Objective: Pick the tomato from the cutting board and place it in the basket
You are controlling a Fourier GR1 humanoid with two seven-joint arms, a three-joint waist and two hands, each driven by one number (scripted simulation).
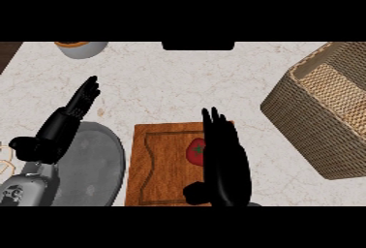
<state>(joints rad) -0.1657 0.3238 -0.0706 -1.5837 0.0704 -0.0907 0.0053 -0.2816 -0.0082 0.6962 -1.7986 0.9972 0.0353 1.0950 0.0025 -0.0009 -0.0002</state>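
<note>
No text, label, brand, number or sign is showing legibly anywhere in the head view.

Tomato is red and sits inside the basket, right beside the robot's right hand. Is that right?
No. The head view shows the tomato on the cutting board, not inside the basket. It is red and right beside the right hand.
</note>
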